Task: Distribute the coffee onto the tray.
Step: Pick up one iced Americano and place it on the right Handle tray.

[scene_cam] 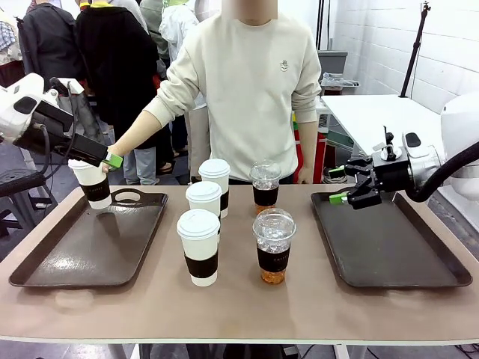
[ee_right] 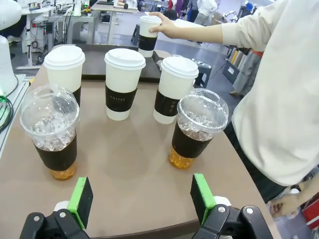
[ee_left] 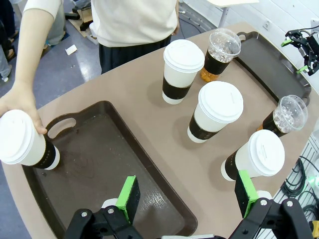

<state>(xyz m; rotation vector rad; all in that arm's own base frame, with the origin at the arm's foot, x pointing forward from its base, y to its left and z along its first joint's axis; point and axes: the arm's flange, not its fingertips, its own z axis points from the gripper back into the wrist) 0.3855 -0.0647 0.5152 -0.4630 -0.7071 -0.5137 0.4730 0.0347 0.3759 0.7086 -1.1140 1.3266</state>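
Both jaws wide, empty. Five cups [scene_cam: 198,247] stand mid-tabletop [scene_cam: 239,307]; sixth cup [scene_cam: 95,187], in a person's hand [ee_left: 17,102], at 11 o'clock of left tray [scene_cam: 82,254]. Judged light, crushable: grip at sleeve [scene_cam: 200,265]

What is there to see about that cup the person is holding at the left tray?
It is a white paper cup with a white lid and a dark brown sleeve low down. It stands roughly upright in the far corner of the left tray, beside the handle cutout. The person's hand grips its upper part.
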